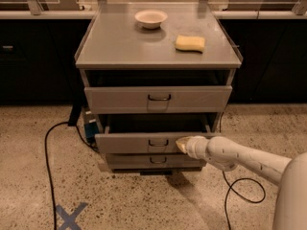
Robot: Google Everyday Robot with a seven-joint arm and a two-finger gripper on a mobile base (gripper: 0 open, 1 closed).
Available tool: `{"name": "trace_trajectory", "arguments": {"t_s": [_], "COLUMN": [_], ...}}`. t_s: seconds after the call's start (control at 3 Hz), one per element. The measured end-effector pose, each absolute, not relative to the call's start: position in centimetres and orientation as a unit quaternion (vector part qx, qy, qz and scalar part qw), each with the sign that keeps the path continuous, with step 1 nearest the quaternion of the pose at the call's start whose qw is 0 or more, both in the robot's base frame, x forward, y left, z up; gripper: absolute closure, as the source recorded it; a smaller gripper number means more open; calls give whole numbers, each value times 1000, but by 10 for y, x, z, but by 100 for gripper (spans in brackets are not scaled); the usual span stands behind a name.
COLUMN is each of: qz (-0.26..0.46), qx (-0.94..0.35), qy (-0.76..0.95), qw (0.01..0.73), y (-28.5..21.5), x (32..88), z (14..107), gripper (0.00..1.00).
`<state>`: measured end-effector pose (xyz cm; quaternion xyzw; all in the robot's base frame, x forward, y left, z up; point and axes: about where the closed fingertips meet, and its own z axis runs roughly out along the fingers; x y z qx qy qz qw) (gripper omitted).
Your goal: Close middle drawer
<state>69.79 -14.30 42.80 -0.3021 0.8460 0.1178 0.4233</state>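
Note:
The middle drawer of the grey metal cabinet has a low front panel and a small dark loop handle. It stands partly pulled out, with a dark gap showing behind its front. My gripper, at the end of a white arm coming in from the lower right, rests against the drawer's front panel just right of the handle.
The taller-fronted top drawer sits above and the bottom drawer below, slightly out. A white bowl and a yellow sponge lie on the cabinet top. Black cables run over the speckled floor; a blue tape cross is at lower left.

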Motion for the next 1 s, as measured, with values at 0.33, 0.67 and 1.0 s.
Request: {"name": "trace_trajectory", "arguments": {"t_s": [0.33, 0.67, 1.0], "qz": [119, 124, 133], "qx": [-304, -314, -319], "qy": [847, 846, 845], "qw": [419, 414, 408], "y": [-139, -129, -113], "x": [700, 716, 741], "z": [426, 419, 407], "gripper": [100, 100, 100]}}
